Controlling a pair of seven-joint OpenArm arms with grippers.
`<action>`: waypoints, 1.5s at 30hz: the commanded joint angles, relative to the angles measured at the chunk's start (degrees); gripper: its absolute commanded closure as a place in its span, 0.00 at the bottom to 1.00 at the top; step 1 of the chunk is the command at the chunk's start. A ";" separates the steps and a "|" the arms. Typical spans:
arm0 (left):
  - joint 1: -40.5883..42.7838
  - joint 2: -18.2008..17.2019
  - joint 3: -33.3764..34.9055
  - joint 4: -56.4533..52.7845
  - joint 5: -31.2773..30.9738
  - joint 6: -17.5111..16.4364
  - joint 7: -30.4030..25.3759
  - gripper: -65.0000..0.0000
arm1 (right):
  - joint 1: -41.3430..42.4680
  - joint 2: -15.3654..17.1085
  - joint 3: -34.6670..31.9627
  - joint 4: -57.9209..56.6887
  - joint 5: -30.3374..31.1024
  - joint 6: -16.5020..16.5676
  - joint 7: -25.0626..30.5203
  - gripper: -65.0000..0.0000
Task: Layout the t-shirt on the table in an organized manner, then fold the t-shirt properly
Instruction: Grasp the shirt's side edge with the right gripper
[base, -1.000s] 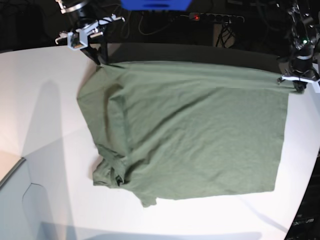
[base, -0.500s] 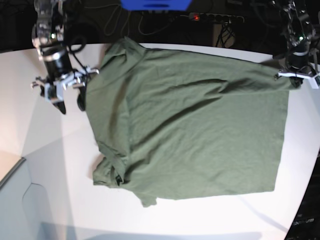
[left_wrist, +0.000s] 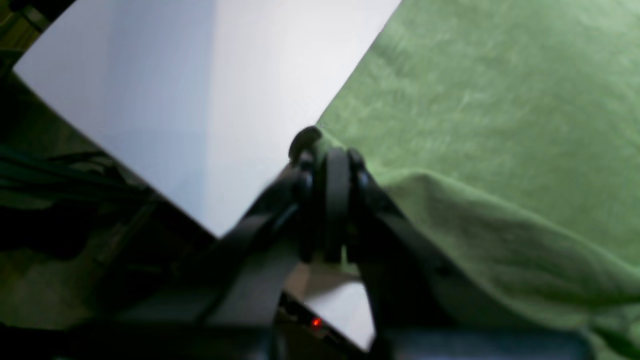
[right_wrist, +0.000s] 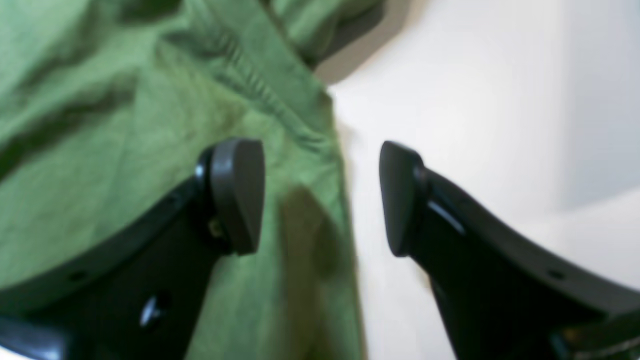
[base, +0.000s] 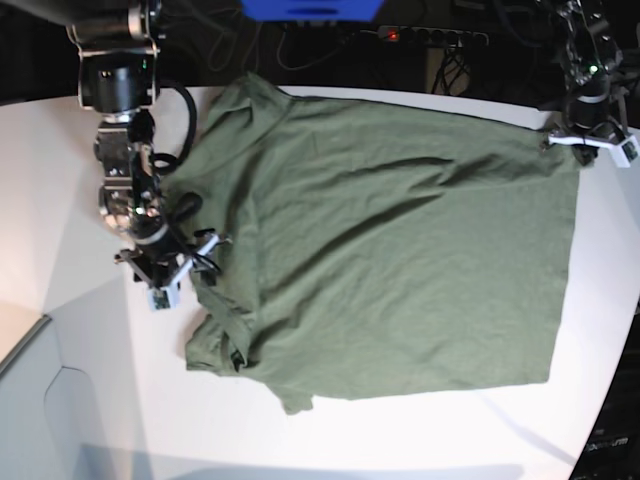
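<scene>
The olive t-shirt lies spread on the white worktop. The left claw pinches its far corner, holding the edge slack. The right claw gapes empty over the rumpled sleeve edge — apparently poised to straighten it.

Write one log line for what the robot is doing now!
left end effector: shut on t-shirt corner | right end effector: open over shirt edge | table
</scene>
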 joint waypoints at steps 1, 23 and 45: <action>-0.02 -0.62 -0.31 1.01 -0.02 -0.12 -1.29 1.00 | 2.36 0.57 0.03 -0.79 0.62 -0.02 1.62 0.44; -0.10 0.78 -0.40 1.27 -0.28 -0.12 -1.37 1.00 | -8.72 2.15 6.71 18.64 0.71 -0.11 1.27 1.00; 3.59 2.81 -0.40 4.79 -0.37 -0.12 -1.46 1.00 | -23.57 -0.40 13.13 28.66 0.62 -0.11 1.45 0.63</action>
